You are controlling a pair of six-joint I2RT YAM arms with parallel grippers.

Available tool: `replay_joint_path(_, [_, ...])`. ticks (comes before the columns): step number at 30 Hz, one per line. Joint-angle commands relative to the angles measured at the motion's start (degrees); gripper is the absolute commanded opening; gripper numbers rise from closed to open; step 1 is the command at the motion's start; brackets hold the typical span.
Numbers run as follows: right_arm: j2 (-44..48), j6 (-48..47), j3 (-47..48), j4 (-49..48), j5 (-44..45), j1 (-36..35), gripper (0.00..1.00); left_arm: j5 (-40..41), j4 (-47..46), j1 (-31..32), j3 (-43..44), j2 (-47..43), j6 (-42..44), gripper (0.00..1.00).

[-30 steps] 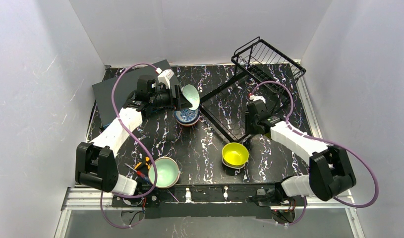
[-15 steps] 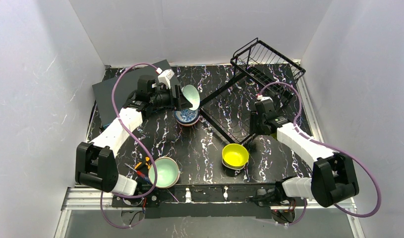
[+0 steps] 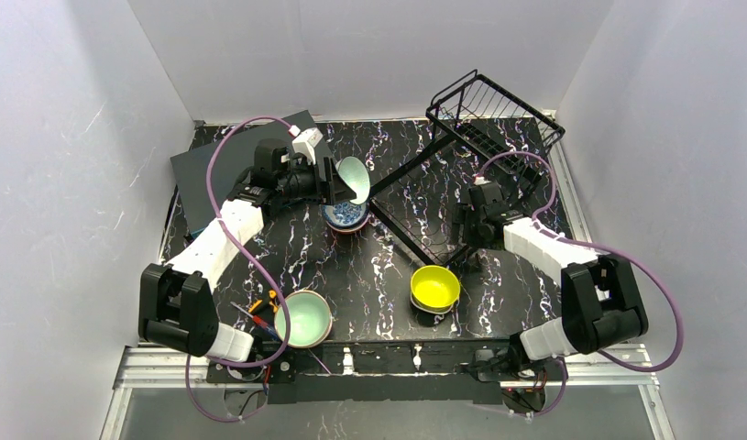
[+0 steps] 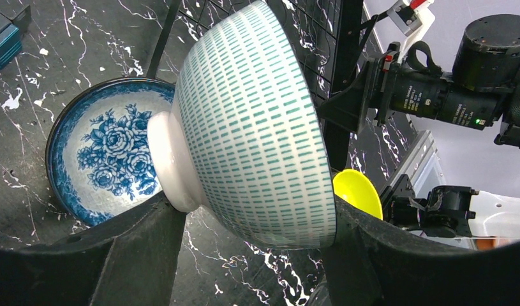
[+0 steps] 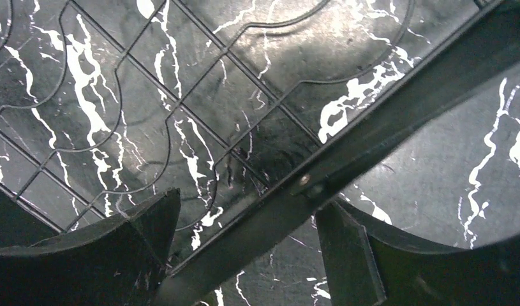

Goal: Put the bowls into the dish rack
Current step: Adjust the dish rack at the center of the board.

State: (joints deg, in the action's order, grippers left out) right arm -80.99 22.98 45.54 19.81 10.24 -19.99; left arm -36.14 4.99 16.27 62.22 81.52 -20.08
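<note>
left gripper (image 4: pixel 249 234) clamped on tilted green-dashed bowl (image 4: pixel 257 127) above blue-and-white floral bowl (image 4: pixel 107 159); right gripper (image 5: pixel 247 233) fingers apart, straddling dish rack (image 5: pixel 385 134) frame bar; yellow bowl (image 3: pixel 434 286) near rack

Plain white walls (image 3: pixel 351 55) enclose a black, white-veined tabletop (image 3: pixel 374 275).

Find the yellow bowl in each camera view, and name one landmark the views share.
Top external: yellow bowl low centre, beside the near corner of the dish rack.
Left wrist: yellow bowl lower right, behind the held dashed bowl.
Right wrist: not in it.
Shared landmark: the dish rack's black frame bar.
</note>
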Motion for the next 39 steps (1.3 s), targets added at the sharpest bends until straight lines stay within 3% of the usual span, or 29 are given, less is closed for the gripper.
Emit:
replay_joint_path(1, [-2.2,1.1,1.7,-1.5,-4.0,0.2,0.81,-0.8,-1.7,0.2,1.1,-3.9,0.9,0.0])
replay_joint_path(6, [-2.3,-1.0,2.2,-2.3,-2.8,0.2,0.46,-0.8,-1.7,0.3,1.1,-3.8,1.0,0.0])
replay_joint_path(9, [-2.7,-3.3,2.9,-2.7,-2.2,0.2,0.4,-0.8,-1.6,0.2,1.1,-3.7,1.0,0.0])
replay_joint_path(18, [-3.1,-8.1,4.9,-0.6,2.9,0.2,0.02,-0.7,-1.6,0.2,1.1,-3.8,1.1,0.0])
replay_joint_path(33, [-7.6,-10.2,11.1,-1.9,4.1,0.2,0.02,-0.8,-1.5,0.3,1.2,-3.9,1.0,0.0])
replay_joint_path(37, [-7.9,-10.9,12.2,-1.4,4.2,0.2,0.09,-0.9,-1.4,0.3,1.3,-3.8,1.0,0.0])
replay_joint_path(39, [-7.5,-10.7,12.3,-0.9,4.3,0.2,0.24,-0.9,-1.5,0.3,1.3,-3.8,1.1,0.0])
